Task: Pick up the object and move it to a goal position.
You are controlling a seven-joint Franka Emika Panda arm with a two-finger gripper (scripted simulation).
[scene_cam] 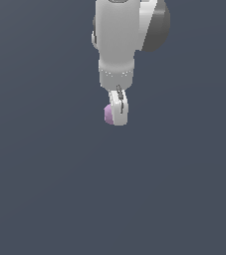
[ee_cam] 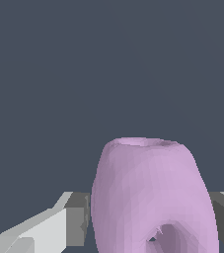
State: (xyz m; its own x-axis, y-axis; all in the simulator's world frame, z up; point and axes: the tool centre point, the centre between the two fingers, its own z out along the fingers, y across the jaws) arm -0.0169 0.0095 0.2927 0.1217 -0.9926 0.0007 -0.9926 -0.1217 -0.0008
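I am seeing the ring (ee_cam: 153,197) sitting between the jaws of the gripper (scene_cam: 117,113), which are clamping on it from both sides. In the exterior view it is peeking out on the gripper's left, below the white arm (scene_cam: 117,35).

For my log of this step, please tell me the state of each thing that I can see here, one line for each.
Ring: held between the pincer's pads, standing on edge, its centre hole visible in the wrist view.
Pincer: shut on the ring, pointing down.
Arm: upright above the pincer, its upper part out of the exterior view.
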